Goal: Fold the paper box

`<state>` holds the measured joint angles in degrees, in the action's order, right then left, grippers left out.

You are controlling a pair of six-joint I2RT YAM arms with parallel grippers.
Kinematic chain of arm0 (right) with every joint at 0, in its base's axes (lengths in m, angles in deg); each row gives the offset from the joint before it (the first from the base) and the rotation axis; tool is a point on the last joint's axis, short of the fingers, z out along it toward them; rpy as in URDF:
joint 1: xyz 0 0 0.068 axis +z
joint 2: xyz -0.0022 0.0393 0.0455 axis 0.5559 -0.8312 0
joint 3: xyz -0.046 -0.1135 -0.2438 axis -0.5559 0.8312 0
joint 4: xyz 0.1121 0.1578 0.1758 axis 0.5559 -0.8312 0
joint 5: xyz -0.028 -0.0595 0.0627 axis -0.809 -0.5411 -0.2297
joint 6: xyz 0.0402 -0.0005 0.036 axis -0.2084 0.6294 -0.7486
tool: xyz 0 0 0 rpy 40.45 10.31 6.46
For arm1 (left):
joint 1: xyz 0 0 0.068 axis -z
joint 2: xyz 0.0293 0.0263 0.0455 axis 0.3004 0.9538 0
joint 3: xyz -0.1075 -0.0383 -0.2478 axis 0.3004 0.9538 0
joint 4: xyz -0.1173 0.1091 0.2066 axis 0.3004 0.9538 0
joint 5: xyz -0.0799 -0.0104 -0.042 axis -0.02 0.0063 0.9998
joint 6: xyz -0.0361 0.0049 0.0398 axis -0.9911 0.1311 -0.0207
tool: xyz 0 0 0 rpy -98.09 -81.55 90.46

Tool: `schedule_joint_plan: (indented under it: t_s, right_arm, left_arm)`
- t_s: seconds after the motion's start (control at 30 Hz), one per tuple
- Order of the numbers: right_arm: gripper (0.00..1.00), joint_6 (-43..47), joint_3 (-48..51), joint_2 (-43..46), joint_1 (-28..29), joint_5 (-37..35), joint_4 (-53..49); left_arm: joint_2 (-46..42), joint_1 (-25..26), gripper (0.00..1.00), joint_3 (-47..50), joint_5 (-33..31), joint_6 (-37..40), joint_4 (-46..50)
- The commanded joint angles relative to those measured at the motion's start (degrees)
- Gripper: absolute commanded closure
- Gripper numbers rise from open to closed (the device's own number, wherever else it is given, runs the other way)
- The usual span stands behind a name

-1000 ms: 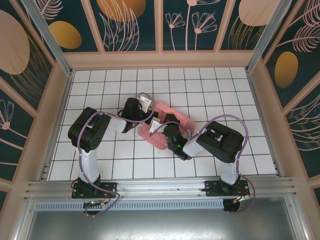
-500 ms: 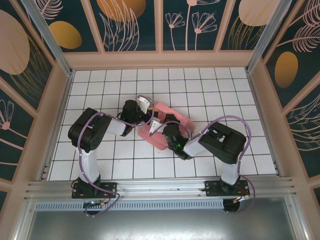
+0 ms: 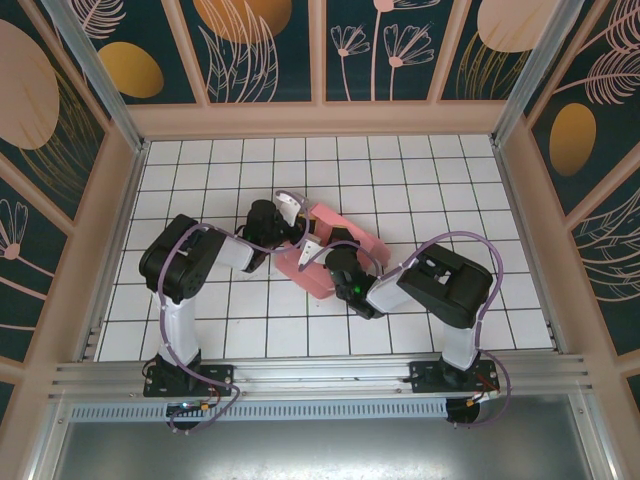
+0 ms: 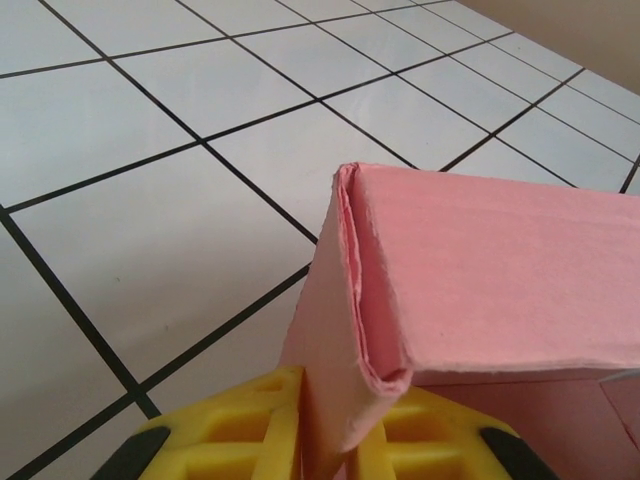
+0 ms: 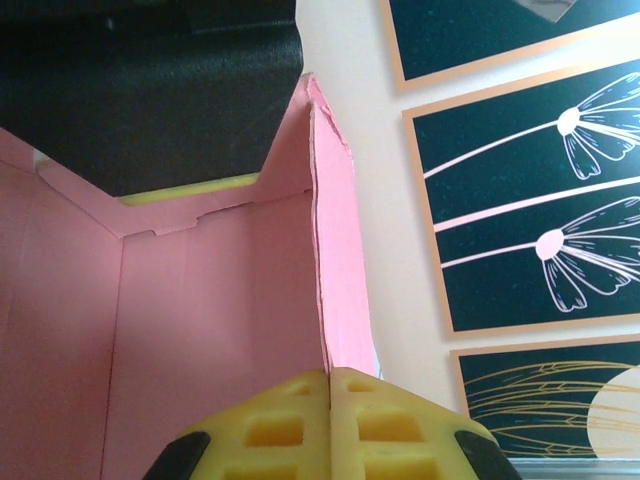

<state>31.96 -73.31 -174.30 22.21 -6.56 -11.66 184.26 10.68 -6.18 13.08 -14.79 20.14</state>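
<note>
White tiled worktop (image 3: 430,180), floral panels all round. Pink paper box (image 3: 302,268) sits mid-frame in the top view, half erected between both arms. Left gripper (image 4: 330,425): jaws clamped on a doubled corner wall. Right gripper (image 5: 328,420): jaws pinched shut on the upright side wall's edge. Looks like the wall-forming step. Move both arms together, slowly; pulling them apart risks tearing the thin card or creasing it off the score line.

We see a lab-style robot test cell, boxed in by teal flower-print wall panels (image 3: 260,50), a white tabletop (image 3: 200,335) ruled in a black grid, an aluminium rail (image 3: 320,375) at its near edge, a left arm (image 3: 175,270) and a right arm (image 3: 450,285) mounted there
</note>
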Motion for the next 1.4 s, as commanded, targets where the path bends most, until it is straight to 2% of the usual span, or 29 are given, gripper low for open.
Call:
schedule_joint_plan:
  t_s: [0.0,0.07,0.17,0.3,0.43,0.57,0.7,0.83,1.0,1.17,1.27,1.37]
  right_arm:
    - [1.0,-2.33,-0.51,-0.1,0.66,2.29,-3.93]
    - [1.0,-2.49,-0.54,-0.11,0.62,2.03,-3.69]
    - [1.0,-3.33,-0.62,0.12,0.53,1.81,-3.55]
    - [0.99,-5.72,-0.52,1.2,0.49,2.2,-4.67]
    - [0.78,-9.77,0.04,3.68,0.44,3.54,-6.43]
    - [0.44,-16.17,0.77,8.3,0.47,5.69,-10.9]
    - [0.31,-23.33,2.12,13.12,0.87,8.88,-15.77]
    - [0.27,-30.81,4.12,18.3,1.84,11.42,-18.69]
    - [0.26,-44.57,5.76,26.38,2.16,14.8,-22.35]
    - [0.26,-54.2,5.24,32.71,1.6,12.01,-22.33]
    - [0.27,-60.78,4.5,35.23,-1.74,12.46,-24.04]
    - [0.27,-74.28,-0.21,35.68,-11.34,21.86,-34.0]
  left_arm:
    - [1.05,1.94,0.86,-2.7,-0.76,0.53,1.68]
    - [1.3,2.33,0.89,-2.87,-1.56,1.05,2.42]
    - [0.9,2.25,1.0,-2.12,-2.13,1.65,1.88]
    - [-0.22,2.29,1.0,-1.46,-2.4,3.47,2.38]
    - [-0.48,2.3,1.0,-1.47,-2.27,4.69,3.41]
    - [-0.96,2.33,1.0,-1.36,-2.32,5.24,3.81]
    - [-1.33,2.29,1.0,-1.69,-2.77,5.62,4.41]
    - [-1.48,2.29,1.0,-2.23,-3.4,5.58,5.09]
    - [-1.7,2.29,1.0,-2.01,-3.67,5.97,4.77]
    - [-1.54,2.33,1.0,-0.81,-4.39,6.35,2.38]
    - [-1.46,2.33,1.0,-0.7,-4.32,6.89,2.54]
    - [-2.02,2.33,1.0,-0.09,-3.9,7.11,2.63]
